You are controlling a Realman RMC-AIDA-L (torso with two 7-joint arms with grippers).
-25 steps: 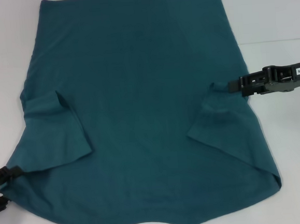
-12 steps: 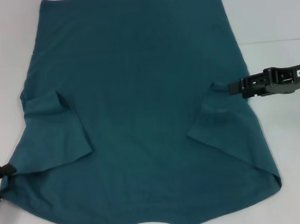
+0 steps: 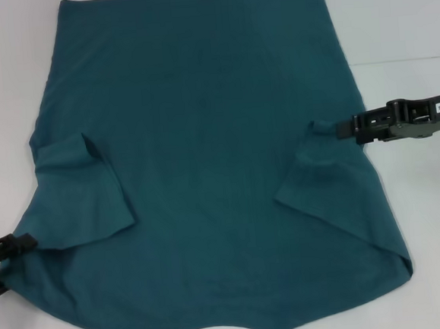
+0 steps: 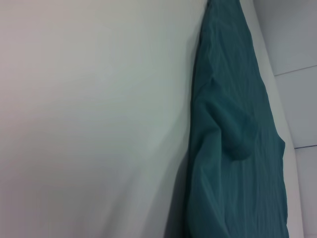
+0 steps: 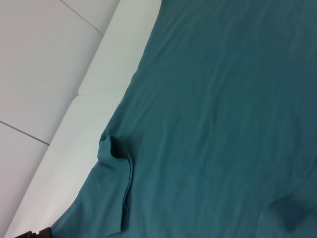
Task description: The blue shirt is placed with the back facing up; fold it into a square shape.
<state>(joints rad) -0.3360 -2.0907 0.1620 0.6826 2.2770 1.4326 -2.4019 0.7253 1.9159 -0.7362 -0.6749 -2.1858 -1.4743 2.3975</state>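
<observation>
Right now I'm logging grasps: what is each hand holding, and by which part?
Right hand holds nothing, hovering over the shirt's right sleeve; left hand cannot be told: it meets the shirt at its left edge.

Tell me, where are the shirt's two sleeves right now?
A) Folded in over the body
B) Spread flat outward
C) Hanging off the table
A: both sleeves of the shirt lie folded inward on top of the body, the left sleeve and the right sleeve each showing its hem edge over the fabric.
</observation>
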